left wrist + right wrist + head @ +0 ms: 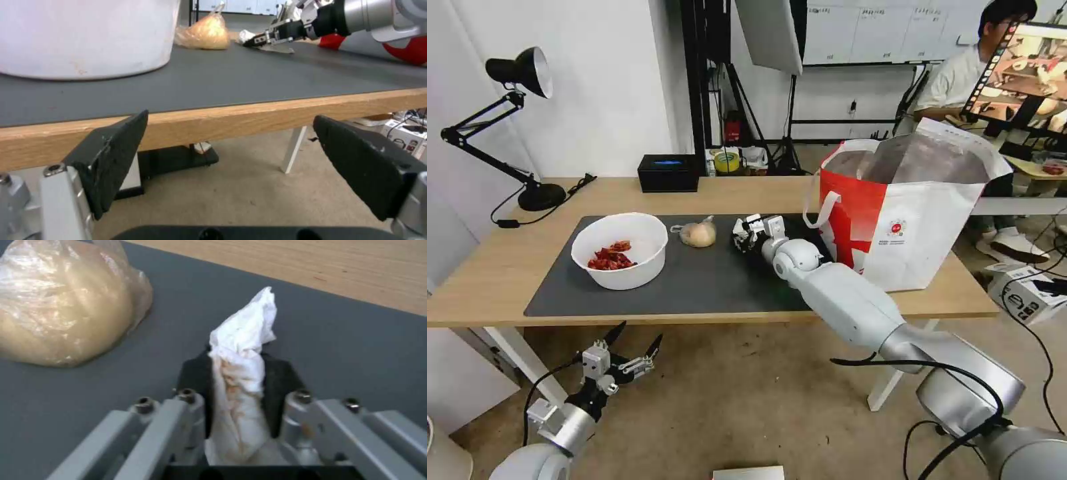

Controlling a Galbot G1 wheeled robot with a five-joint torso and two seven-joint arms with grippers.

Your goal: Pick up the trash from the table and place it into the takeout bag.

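A long light-wood counter (507, 267) carries a dark grey mat (707, 280). At its right end stands the open takeout bag (920, 220), mouth up and ready for trash. On the mat sit a white bowl of red scraps (620, 250) and a bagged beige lump (698, 234). Just beside the lump, the right claw (240, 373) is clamped on a crumpled tissue (242, 350), seemingly for lifting. The left claw (231, 146) hangs wide open and empty below the counter edge. A black lamp (514, 127) stands far left.

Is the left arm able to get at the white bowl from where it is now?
Probably yes: the left gripper hangs open below the table edge, the bowl near that edge with nothing between.
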